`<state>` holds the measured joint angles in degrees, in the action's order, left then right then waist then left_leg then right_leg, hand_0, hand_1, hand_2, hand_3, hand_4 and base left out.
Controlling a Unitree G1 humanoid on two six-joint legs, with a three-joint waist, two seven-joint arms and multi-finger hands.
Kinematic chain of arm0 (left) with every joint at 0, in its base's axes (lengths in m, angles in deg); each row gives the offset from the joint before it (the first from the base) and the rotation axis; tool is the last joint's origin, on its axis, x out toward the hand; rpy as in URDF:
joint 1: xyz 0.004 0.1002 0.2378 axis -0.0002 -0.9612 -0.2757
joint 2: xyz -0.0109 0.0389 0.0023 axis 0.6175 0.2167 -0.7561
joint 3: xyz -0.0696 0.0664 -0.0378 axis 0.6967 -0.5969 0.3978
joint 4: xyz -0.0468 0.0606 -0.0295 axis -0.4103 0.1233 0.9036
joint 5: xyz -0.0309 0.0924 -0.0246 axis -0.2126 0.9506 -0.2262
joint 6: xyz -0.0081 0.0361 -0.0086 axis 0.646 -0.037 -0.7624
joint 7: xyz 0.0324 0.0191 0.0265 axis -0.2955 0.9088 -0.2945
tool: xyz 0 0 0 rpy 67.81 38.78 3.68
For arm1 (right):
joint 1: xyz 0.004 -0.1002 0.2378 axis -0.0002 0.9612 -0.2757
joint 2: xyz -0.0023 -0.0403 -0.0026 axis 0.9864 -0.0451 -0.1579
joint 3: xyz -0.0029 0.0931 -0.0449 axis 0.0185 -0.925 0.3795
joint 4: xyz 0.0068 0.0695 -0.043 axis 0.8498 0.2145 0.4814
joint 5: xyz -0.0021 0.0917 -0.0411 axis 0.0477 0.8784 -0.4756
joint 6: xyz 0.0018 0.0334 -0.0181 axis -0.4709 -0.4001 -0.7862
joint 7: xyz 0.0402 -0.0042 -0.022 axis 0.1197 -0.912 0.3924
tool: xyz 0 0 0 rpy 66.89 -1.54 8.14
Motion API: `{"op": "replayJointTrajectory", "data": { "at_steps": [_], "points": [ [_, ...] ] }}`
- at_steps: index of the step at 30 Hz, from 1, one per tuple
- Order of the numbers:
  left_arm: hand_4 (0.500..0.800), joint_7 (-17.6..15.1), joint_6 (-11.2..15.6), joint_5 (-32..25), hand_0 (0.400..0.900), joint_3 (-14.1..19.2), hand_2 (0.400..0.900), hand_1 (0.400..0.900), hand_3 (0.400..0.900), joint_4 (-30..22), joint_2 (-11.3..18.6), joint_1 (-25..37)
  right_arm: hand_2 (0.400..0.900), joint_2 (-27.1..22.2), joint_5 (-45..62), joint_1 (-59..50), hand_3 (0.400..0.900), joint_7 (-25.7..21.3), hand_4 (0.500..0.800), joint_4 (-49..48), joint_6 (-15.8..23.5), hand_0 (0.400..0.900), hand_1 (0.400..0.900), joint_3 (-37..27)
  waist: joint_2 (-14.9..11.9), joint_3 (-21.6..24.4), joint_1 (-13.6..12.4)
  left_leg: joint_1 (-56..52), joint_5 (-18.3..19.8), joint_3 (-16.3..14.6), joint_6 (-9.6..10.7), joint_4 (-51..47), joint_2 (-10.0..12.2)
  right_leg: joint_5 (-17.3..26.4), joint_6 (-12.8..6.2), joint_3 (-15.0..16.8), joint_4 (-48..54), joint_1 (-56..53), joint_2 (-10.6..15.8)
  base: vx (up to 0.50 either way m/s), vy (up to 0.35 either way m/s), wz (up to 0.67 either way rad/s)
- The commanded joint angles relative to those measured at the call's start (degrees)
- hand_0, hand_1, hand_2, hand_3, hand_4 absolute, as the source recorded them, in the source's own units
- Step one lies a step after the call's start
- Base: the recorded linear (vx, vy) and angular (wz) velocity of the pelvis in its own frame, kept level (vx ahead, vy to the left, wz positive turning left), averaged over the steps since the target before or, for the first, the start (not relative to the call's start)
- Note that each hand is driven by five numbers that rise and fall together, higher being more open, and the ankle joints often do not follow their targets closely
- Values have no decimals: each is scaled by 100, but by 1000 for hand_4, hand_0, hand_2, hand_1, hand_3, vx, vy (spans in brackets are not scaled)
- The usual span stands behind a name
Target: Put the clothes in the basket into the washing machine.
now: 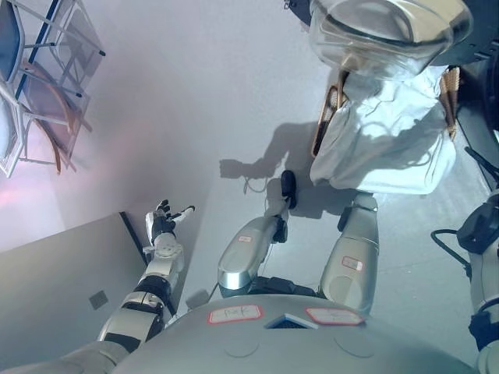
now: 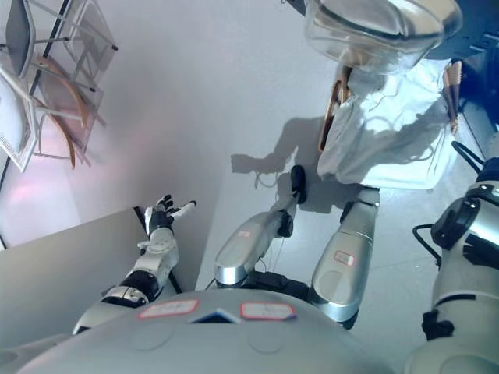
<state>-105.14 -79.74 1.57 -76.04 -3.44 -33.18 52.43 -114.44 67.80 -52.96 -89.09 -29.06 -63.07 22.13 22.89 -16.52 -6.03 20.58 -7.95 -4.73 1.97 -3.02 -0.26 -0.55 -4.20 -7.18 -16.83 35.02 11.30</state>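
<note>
The left hand hangs low at the robot's left side with its fingers spread and relaxed, and it holds nothing. It is well apart from the work. The right arm comes in at the right edge of both views, but the right hand itself does not show, so I cannot say if it is open or closed.

Ahead of the robot, the basket stands on the floor. Only its woven rim shows at the left and right sides, because white clothes are heaped in it and spill over its near edge. Directly above the basket is the glass door of the washing machine, a clear round bowl shape. The drum opening is not visible here. Some chairs stand far to the left and do not matter for the task.

In my judgement the task has hardly started, because the clothes all lie in the basket. Several things could go wrong. The left hand is far from the pile, so a long reach is needed, and a reach on two legs can disturb the balance. The cloth is big and loose, so a grasp may take only one fold and the rest can drag over the floor. The door hangs over the basket, and a lifting arm could strike it.
</note>
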Motion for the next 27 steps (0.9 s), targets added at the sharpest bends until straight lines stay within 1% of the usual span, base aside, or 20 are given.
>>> {"op": "replayJointTrajectory", "data": {
  "at_steps": [1,3,4,6,8,11,14,15,16,18,20,23,27],
  "points": [
    [800,-446,87,114,900,-27,900,900,900,-43,228,-343,400,-1107,-645,-71,400,-251,500,-741,194,400,400,494,161,184,158,65,-489,50,744,-147,264,-99,-122,-153,330,-468,-221,-24,-14,-12],
    [800,-477,127,77,900,-23,900,900,900,-116,238,-359,400,-1156,-764,-143,400,-315,500,-872,153,400,400,537,233,51,190,166,-559,6,742,-154,278,-87,-106,-97,189,-256,-222,-23,8,-17],
    [800,-481,145,51,900,-20,900,900,900,-129,219,-355,400,-1228,-820,-239,400,-353,500,-885,110,400,400,591,264,1,195,204,-531,-30,750,-156,265,-178,-117,-40,34,-109,-185,-34,14,-12],
    [800,-500,164,50,900,-16,900,900,900,-157,201,-372,400,-1358,-864,-414,400,-419,500,-909,100,400,400,657,328,-71,197,289,-529,-81,750,-164,247,-221,-135,32,-135,117,-128,-19,15,-6],
    [800,-487,171,36,900,-28,900,900,900,-197,176,-379,400,-1525,-912,-591,400,-424,500,-898,51,400,400,792,371,-84,199,358,-524,-128,747,-169,219,-293,-143,123,-369,314,-93,13,21,-7],
    [800,-507,208,31,900,-10,900,900,900,-361,188,-374,400,-1601,-944,-685,400,-438,500,-974,24,400,400,858,407,-91,213,383,-515,-178,742,-165,189,-380,-134,192,-563,435,-77,46,-7,-4],
    [800,-517,242,26,900,-23,900,900,900,-395,197,-403,400,-1640,-980,-806,400,-407,500,-927,16,400,400,979,418,-54,189,340,-475,-166,721,-160,145,-424,-143,219,-627,453,-74,79,6,-8],
    [800,-524,242,24,900,-15,900,900,900,-379,223,-392,600,-1672,-959,-849,600,-381,620,-888,9,600,600,1037,405,-33,187,314,-460,-161,712,-159,134,-434,-139,227,-640,439,-80,81,0,-10],
    [800,-526,243,19,900,-19,900,900,900,-382,220,-388,900,-1660,-916,-898,900,-330,800,-852,30,900,900,1091,394,-26,187,293,-444,-153,708,-158,127,-441,-143,228,-638,423,-81,71,-2,-7],
    [800,-520,247,-11,900,-4,900,900,900,-387,238,-380,900,-1657,-698,-933,900,-74,800,-672,30,900,900,1144,357,-7,211,246,-411,-125,694,-155,113,-452,-132,222,-624,369,-99,44,-11,-3],
    [800,-493,272,-77,900,-12,900,900,900,-356,259,-357,900,-1681,-315,-1036,900,284,800,-407,65,900,900,1246,330,15,219,212,-385,-103,674,-150,105,-470,-123,212,-604,332,-121,31,-2,-3],
    [800,-443,263,-205,900,-17,900,900,900,-244,239,-310,900,-1642,-19,-1148,900,612,800,-98,45,900,900,1400,294,34,240,163,-352,-102,647,-134,95,-481,-105,209,-571,261,-146,8,0,-1],
    [800,-410,253,-332,900,25,900,900,900,-104,213,-292,900,-1607,112,-1267,900,747,800,62,27,900,900,1522,271,44,267,145,-320,-111,622,-105,79,-447,-86,208,-494,199,-176,0,0,0]
  ]
}}
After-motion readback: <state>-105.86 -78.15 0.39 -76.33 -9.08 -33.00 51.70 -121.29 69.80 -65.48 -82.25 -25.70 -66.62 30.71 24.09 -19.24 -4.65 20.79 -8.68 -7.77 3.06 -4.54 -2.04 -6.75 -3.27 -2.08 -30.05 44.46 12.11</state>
